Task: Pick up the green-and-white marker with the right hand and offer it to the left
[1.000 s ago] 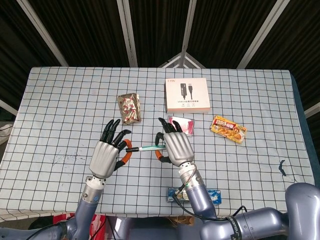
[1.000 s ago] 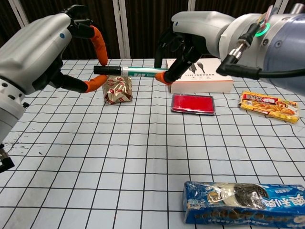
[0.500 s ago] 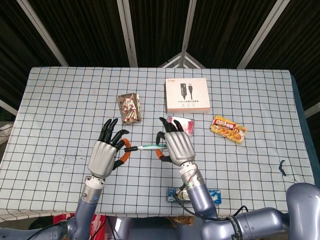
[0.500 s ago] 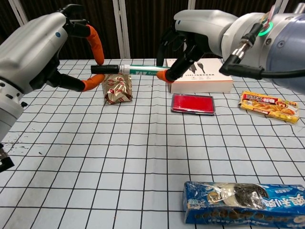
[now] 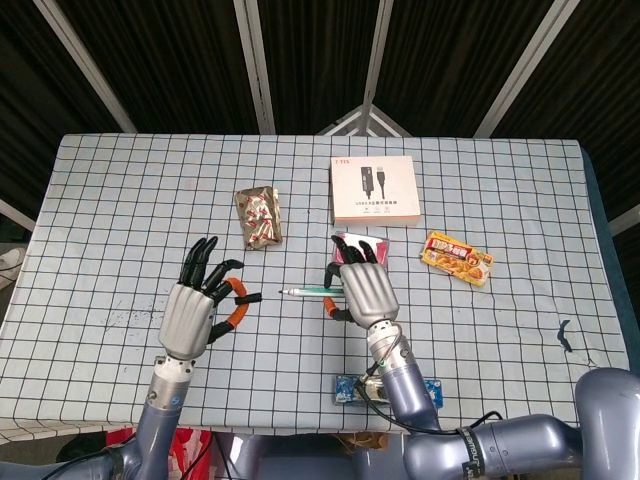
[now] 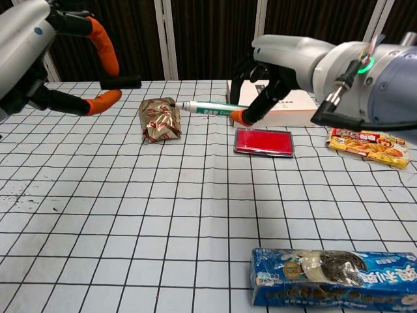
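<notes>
Pinching the green-and-white marker [image 5: 312,291] at its rear end, the right hand [image 5: 365,290] is holding it level above the table, thumb and a fingertip closing on the barrel while the other fingers are curling loosely over it. In the chest view the marker [image 6: 208,107] is showing a white body with a green printed band and a bare pale tip pointing toward the robot's left, out over the gap between the two hands.

The left hand [image 5: 195,305] is hovering well apart from that tip, fingers fanned, with orange-padded fingertips gripping a short black cap [image 6: 120,83]. From the head view the cap [image 5: 247,297] is appearing only as a small dark stub at those fingertips, clear of the marker.

Covering the table [image 5: 120,200] is a pale cloth ruled with a dark grid. Lying on it are a crinkled foil packet [image 5: 259,217] with red print, a white box [image 5: 374,189] picturing a cable, a flat red case [image 6: 264,141] just in front of the box, a yellow snack packet [image 5: 457,258] further right, and a blue biscuit pack [image 6: 335,277] near the robot's edge. None of these is touching either hand.

Standing behind the table are dark panels [image 5: 160,50] crossed by pale slanting struts [image 5: 255,60], with the far side staying in shadow.
</notes>
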`<state>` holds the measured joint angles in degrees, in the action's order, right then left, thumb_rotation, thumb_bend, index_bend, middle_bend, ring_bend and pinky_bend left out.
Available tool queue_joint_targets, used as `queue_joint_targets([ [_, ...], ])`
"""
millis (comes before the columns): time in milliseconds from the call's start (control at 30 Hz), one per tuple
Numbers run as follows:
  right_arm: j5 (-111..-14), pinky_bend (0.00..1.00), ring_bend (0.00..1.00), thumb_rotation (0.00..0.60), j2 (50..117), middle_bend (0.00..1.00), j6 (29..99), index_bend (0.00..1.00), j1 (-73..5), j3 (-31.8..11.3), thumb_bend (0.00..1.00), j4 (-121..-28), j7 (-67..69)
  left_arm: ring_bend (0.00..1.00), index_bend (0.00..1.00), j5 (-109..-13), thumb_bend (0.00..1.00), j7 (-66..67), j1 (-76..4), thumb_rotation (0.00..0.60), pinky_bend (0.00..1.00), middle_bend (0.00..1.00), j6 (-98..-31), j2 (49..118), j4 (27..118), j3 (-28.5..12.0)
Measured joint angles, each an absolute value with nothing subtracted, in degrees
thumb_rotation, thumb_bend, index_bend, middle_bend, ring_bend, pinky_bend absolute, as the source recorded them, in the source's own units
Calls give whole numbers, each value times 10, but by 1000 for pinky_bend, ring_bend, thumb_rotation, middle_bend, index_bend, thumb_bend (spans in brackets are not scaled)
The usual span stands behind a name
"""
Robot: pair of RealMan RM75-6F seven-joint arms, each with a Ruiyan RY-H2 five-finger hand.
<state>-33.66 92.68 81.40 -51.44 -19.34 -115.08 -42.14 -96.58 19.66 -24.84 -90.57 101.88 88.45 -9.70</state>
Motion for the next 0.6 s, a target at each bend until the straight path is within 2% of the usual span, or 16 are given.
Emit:
queue_joint_targets([
  [300,-351,61,158,600,932,88,767,795,-491,-157,611,-1086,-372,0,601,-961,485,139,-210,600,0,313,-928,969,882,-69],
  [600,-368,61,158,600,949,88,744,794,-470,-125,612,-1022,-353,0,567,-908,485,20,-194,600,0,287,-903,988,749,-61],
])
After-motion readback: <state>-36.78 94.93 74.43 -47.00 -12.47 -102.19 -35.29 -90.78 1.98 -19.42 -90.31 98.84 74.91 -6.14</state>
